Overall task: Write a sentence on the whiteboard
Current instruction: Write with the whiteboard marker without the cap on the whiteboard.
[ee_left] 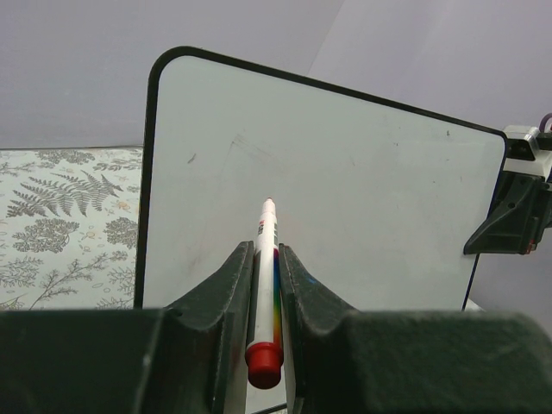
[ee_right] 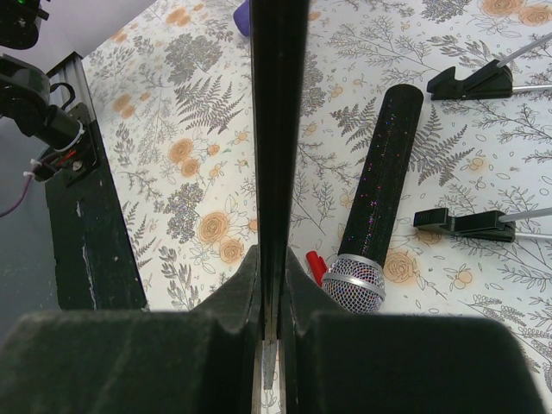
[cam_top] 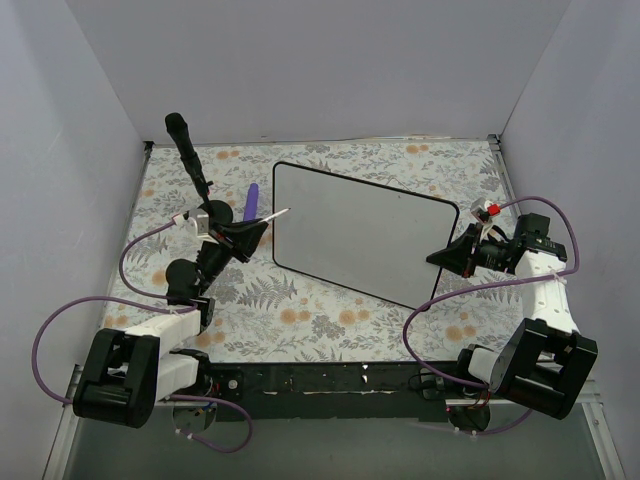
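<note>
Soft, even light in all three views, with no hard glare.

From overhead everything is bright and diffuse; shadows on the floral cloth [cam_top: 300, 320] are faint and soft-edged, and the whiteboard [cam_top: 365, 235] shows a dull grey-white sheen rather than a hot spot. The enclosure walls splay outward at the frame edges. In my left wrist view my left gripper [ee_left: 266, 252] is a dark, blurred mass up close, while the pen [ee_left: 266, 228] and the board behind stay fairly sharp. My right gripper [ee_right: 272, 252] also smears into soft black, though the microphone [ee_right: 384, 172] beyond is crisp.
</note>
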